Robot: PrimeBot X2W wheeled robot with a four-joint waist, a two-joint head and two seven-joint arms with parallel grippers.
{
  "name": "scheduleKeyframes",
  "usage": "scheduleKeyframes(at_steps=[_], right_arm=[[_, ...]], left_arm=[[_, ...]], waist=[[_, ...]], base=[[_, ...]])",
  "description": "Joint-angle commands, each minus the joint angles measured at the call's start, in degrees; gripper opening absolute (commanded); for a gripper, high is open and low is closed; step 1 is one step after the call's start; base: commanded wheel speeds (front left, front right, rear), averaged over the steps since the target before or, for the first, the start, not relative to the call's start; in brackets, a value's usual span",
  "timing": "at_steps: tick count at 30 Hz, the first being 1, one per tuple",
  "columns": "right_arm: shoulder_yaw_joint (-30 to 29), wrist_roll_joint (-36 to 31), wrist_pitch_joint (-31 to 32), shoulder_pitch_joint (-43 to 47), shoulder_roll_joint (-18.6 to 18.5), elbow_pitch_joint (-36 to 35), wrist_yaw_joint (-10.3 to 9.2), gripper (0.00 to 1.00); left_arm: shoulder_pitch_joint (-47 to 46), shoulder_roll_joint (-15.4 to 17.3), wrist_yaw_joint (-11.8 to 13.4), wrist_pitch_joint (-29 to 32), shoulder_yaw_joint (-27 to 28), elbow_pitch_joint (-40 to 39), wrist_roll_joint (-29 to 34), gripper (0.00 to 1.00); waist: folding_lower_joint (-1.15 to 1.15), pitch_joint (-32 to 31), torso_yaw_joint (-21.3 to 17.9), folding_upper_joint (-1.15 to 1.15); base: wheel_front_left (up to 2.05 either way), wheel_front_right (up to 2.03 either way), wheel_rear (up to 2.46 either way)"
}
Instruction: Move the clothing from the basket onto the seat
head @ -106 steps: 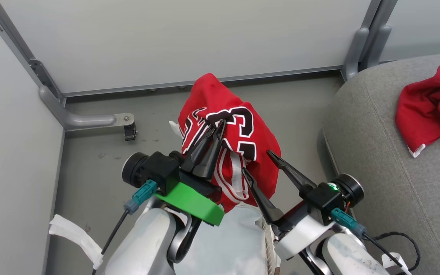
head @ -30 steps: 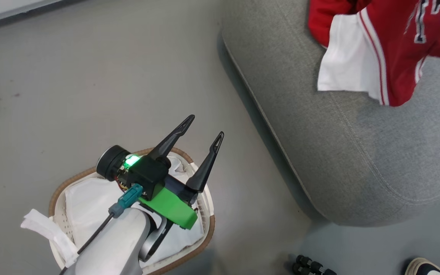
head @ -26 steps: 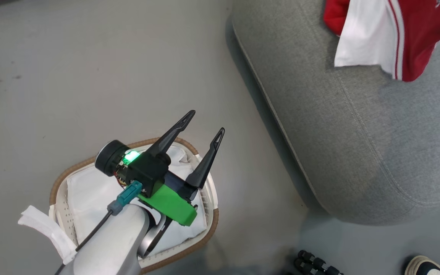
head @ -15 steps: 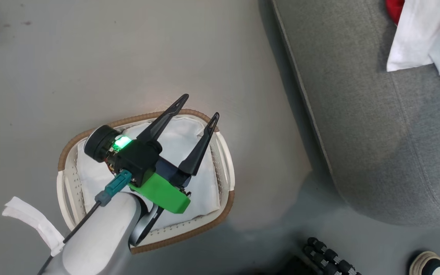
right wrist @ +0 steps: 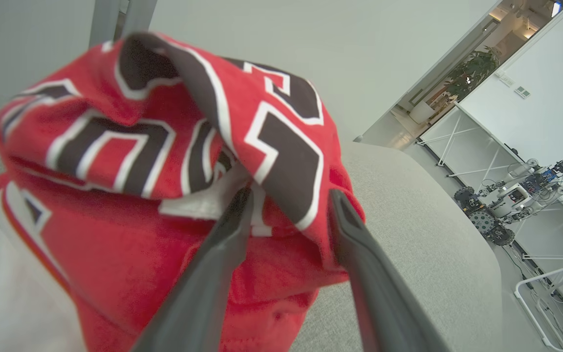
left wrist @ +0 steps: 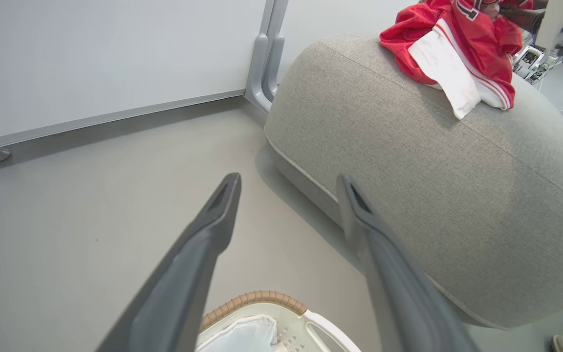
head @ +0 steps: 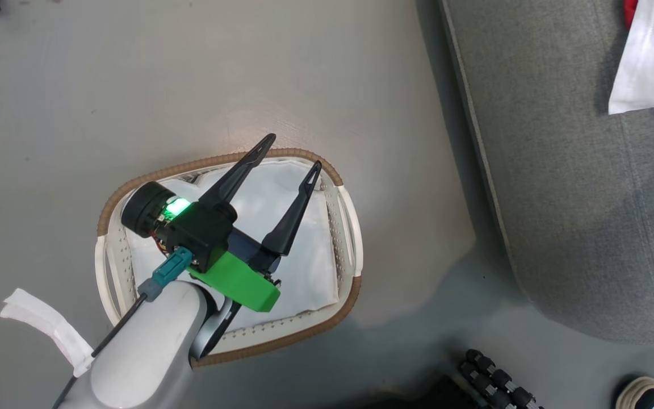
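left tool (head: 293, 150) spread, empty; right tool (right wrist: 290, 195) spread too, jersey (right wrist: 115, 146) folds over its tips: retracting may drag it off seat (right wrist: 408, 220).

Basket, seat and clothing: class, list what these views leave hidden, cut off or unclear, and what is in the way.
Part of the basket lining: head view, left pincer and arm cover it.
Most of the clothing: head view, right edge cuts it off.
Whether the right pincer touches cloth: right wrist view, folds crowd its tips.
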Motion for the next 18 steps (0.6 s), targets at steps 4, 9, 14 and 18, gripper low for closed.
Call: scheduleKeyframes(at_steps=[4,9,14,18], right_arm=[[-0.41,0.95,-3.0,3.92,-0.8,2.4,-0.08,1.0],[0.66,2.58,-5.52,7.4,-0.08,4.4,-0.08,1.0],[6.21,5.11,-6.8,10.47,1.73,3.49,-0.08,1.0],[12.32,9.04,-6.97,11.89,2.58,2.18,-0.08,1.0]], left_arm=[[0.9,-0.55,0.09,0.01,0.89,0.69,0.12,1.0],[2.48,-1.56,0.09,0.01,1.94,1.63,0.33,1.0],[4.67,-2.6,0.09,0.01,3.52,2.87,1.06,1.0],[6.5,-3.77,0.09,0.01,6.01,3.71,1.6,1.0]], waist=[[-0.01,-3.53,-1.26,0.0],[-0.01,-7.88,-2.3,0.0],[-0.01,-12.65,-2.48,0.0],[-0.01,-15.93,-1.83,0.0]], base=[[0.0,0.0,0.0],[0.0,0.0,0.0],[0.0,0.0,0.0],[0.0,0.0,0.0]])
